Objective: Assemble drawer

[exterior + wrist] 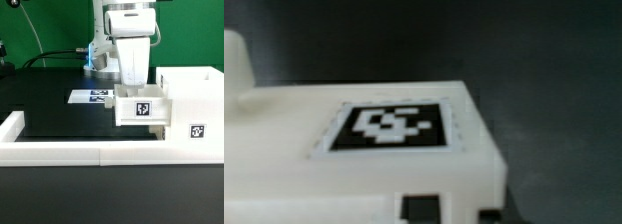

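Now the white two-finger gripper [133, 84] is right at a small white plastic open-top tray [141, 106] bearing a black-and-white square tag [390, 127]; whether its jaws are parted or clenched cannot be told. That tray is beside the tall white boxy casing [193, 108], over the black table [50, 110] behind the long white border rail [70, 152]

One tall white box [190, 110] is seen, one small white tray [141, 106], one long white rail [70, 152], and one flat strip of tags [96, 97].
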Robot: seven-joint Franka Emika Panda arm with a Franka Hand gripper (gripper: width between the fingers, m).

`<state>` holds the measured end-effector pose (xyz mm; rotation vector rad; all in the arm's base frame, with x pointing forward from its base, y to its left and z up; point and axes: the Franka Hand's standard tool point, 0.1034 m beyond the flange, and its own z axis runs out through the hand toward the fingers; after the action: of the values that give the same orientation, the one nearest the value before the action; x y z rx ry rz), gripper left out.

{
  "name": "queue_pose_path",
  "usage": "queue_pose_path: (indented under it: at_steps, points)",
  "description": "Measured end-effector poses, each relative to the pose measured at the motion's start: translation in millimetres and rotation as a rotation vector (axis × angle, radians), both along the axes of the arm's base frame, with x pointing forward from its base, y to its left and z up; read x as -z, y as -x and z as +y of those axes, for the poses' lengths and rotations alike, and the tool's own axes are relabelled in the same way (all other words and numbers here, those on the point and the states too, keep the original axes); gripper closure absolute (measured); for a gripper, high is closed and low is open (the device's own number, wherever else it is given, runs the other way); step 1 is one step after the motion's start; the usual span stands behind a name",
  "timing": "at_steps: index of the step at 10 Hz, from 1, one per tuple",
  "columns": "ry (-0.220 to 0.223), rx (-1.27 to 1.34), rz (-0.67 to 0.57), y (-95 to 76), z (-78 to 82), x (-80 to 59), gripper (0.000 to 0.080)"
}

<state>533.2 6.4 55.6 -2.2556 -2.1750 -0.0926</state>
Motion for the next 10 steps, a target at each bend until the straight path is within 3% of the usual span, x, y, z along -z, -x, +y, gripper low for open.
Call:
queue_pose_path:
  at_steps: [10]
  points:
    - [0.016, -0.033, 0.013, -9.0, 1.3, 0.7, 0.0758]
